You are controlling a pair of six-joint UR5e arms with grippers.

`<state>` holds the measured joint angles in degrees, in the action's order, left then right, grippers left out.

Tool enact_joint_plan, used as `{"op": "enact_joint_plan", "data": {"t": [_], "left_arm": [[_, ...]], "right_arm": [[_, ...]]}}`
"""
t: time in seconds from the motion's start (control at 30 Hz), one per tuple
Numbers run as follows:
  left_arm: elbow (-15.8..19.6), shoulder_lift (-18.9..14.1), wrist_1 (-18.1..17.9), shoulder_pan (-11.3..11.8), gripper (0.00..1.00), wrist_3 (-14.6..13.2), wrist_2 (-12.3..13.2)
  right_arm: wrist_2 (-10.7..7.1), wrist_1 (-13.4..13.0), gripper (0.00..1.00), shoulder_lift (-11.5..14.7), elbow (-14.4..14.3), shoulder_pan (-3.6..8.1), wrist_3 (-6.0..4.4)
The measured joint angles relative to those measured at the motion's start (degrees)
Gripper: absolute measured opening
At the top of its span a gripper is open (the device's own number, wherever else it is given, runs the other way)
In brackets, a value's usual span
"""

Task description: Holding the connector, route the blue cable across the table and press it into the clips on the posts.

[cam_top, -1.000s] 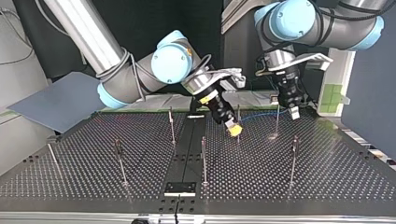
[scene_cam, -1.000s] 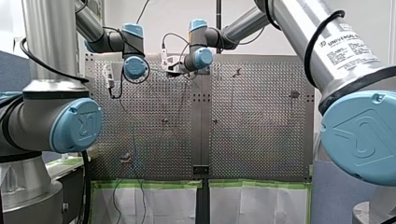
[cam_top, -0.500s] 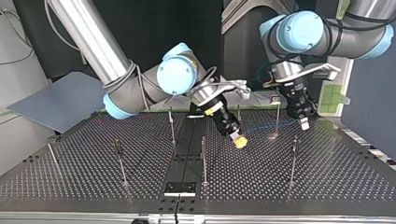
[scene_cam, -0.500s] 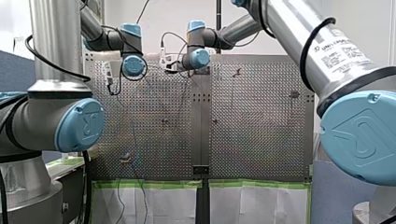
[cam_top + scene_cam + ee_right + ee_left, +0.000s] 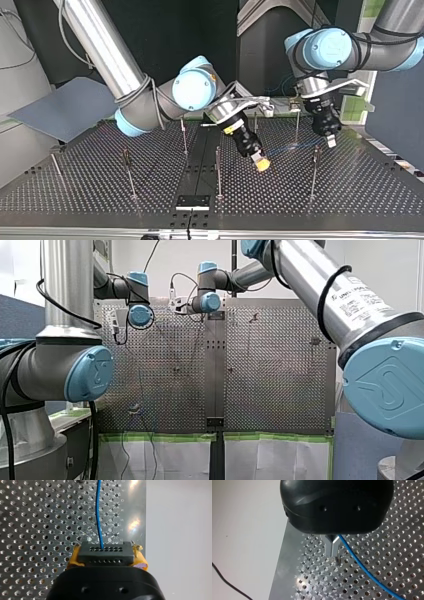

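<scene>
yellow-padded right hand (image 5: 261, 163) clamped tight on 1 black connector (image 5: 105, 553) | 1 blue cable (image 5: 99, 512) runs out of the connector over the desk (image 5: 100, 190) | left hand (image 5: 333, 555) pinched shut on it, apart from connector | 7 posts (image 5: 218, 170) standing round the connector

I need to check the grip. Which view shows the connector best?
The right wrist view: the connector sits clamped between yellow pads, blue cable entering it. The top view shows both my pincers from afar; front and left wrist views show no connector.
</scene>
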<state>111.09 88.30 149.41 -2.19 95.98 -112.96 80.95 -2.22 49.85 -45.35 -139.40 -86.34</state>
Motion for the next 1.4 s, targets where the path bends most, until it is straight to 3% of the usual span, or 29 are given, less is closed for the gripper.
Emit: {"op": "enact_joint_plan", "data": {"t": [0.27, 0.43, 0.73, 0.87, 1.1, 1.4], "left_arm": [[-0.1, 0.1, -1.1, 1.7, 0.00, 0.8, 2.9], [-0.1, 0.1, -1.1, 2.7, 0.00, 1.8, 4.6], [-0.1, 0.1, -0.8, 2.9, 0.00, 2.5, 5.6], [-0.1, 0.3, -1.5, 3.3, 0.00, 3.0, 6.3], [-0.1, 1.2, -2.2, 4.1, 0.00, 3.3, 7.3], [-0.3, 2.5, -6.2, 6.3, 0.00, 4.6, 10.6]], "right_arm": [[0.33, -0.1, 0.00, -2.3, 3.5, -0.42, 0.64], [0.54, 0.0, 0.00, -3.0, 4.1, -0.81, 1.01], [1.47, 0.7, 0.00, -3.0, 4.0, -0.91, 0.54], [1.65, 0.8, 0.00, -3.1, 3.2, -0.52, -0.19], [1.76, 0.7, 0.00, -3.2, 2.1, -0.02, -0.57], [1.74, 0.5, 0.00, -3.4, 2.1, 0.28, -0.38]]}}
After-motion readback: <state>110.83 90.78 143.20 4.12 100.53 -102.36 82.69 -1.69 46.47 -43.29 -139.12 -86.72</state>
